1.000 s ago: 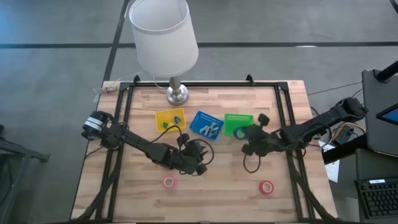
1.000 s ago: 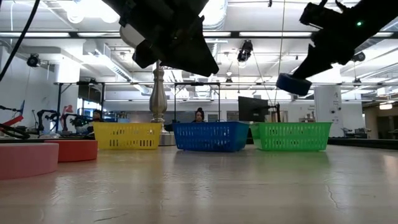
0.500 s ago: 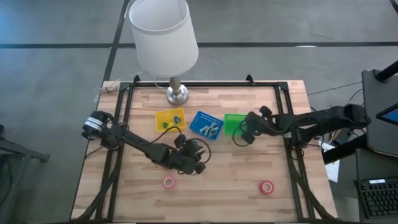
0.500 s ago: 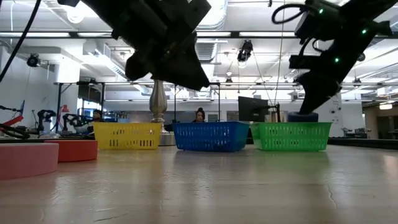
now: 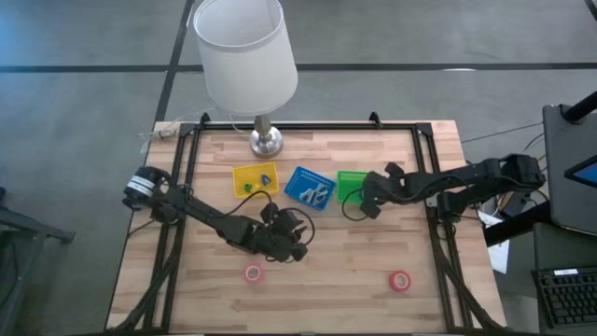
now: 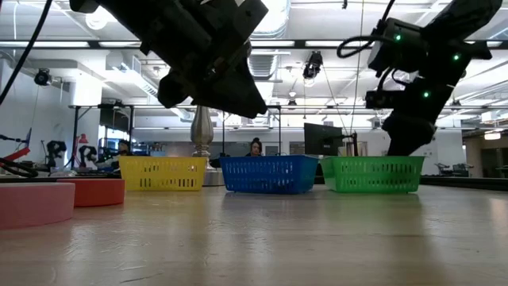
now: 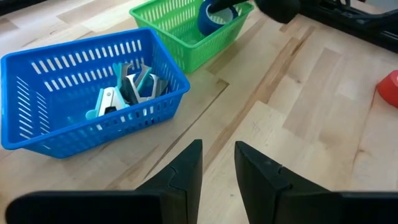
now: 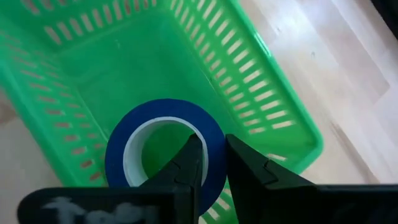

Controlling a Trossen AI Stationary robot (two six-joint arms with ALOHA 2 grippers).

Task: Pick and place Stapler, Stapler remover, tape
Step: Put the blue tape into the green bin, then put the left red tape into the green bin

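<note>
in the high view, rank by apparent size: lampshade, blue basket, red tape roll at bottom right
1. lampshade, largest, though it sits nearer the camera
2. blue basket
3. red tape roll, smallest

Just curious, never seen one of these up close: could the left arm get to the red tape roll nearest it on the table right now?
Probably yes. The left gripper hangs over bare wood up and to the right of the red tape roll in the high view, with nothing between them, and nothing shows between its fingers. The right gripper is off at the green basket.
</note>
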